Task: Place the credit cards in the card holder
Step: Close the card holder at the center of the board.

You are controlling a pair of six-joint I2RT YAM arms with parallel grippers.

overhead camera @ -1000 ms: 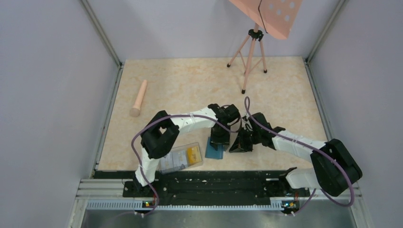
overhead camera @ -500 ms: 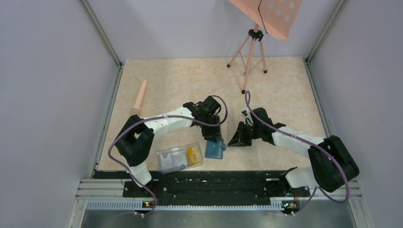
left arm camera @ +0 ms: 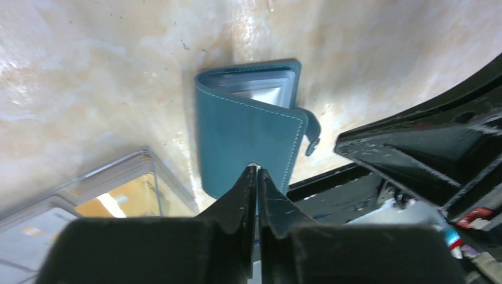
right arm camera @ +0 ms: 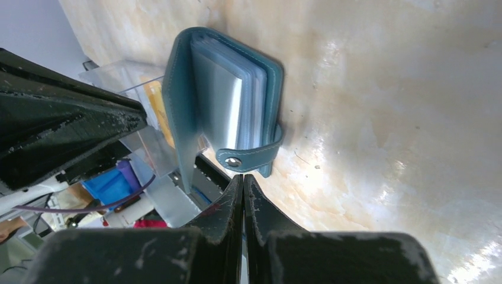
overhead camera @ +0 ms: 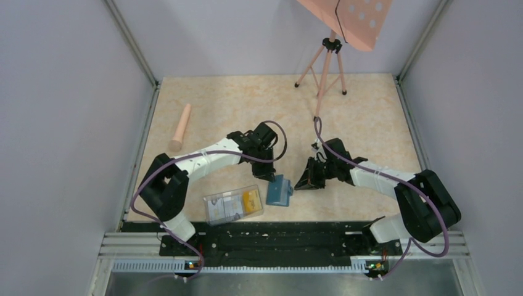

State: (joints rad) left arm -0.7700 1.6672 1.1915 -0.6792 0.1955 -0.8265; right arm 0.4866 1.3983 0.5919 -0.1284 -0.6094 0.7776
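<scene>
The teal card holder (overhead camera: 280,190) lies on the table near the front edge, folded nearly shut, its snap tab (right arm camera: 248,157) loose. It also shows in the left wrist view (left arm camera: 245,145) and the right wrist view (right arm camera: 177,112), with pale inner pockets showing. The credit cards lie in a clear plastic box (overhead camera: 233,205): a yellow-orange card (overhead camera: 251,198) and pale ones (overhead camera: 223,208). My left gripper (overhead camera: 270,174) is shut and empty, just above the holder's far left edge. My right gripper (overhead camera: 300,183) is shut and empty, just right of the holder, with its tip close to the tab.
A pink cylinder (overhead camera: 180,127) lies at the far left. A pink tripod (overhead camera: 322,68) stands at the back. The black rail (overhead camera: 271,237) runs along the front edge, close in front of the holder and box.
Both grippers have drawn back from over the card holder, the left arm swinging left and back, the right slightly back. The holder now lies uncovered.
</scene>
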